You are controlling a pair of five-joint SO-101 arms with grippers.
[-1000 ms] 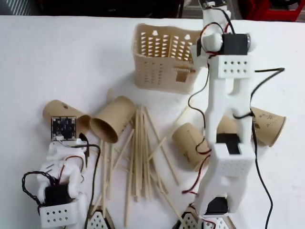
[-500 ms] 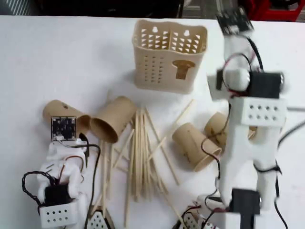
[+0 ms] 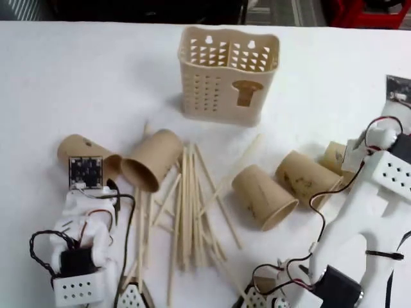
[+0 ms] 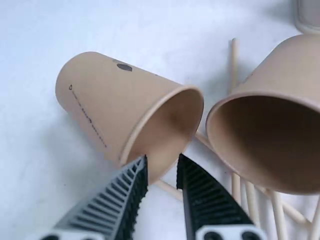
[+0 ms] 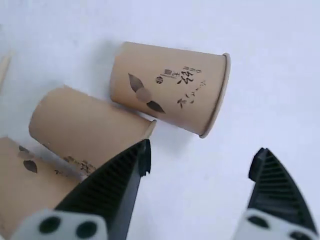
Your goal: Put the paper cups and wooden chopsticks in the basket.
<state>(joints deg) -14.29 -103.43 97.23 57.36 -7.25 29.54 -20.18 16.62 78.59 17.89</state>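
White surface (image 3: 77, 77): your right hand (image 5: 202, 150) gapes wide over cup (image 5: 170, 87), 4 o'clock of basket (image 3: 218, 90). Drop straight, pinch mid-body w/ gentle squeeze. Left hand (image 4: 161, 167) narrow, empty.

Tan cups (image 5: 170, 87) w/ leaf print; cream basket (image 3: 218, 96), holes.

Robotics lab bench: white tbl (image 3: 83, 70), L arm (image 3: 80, 256), R arm (image 3: 379, 192), both loose-wired.
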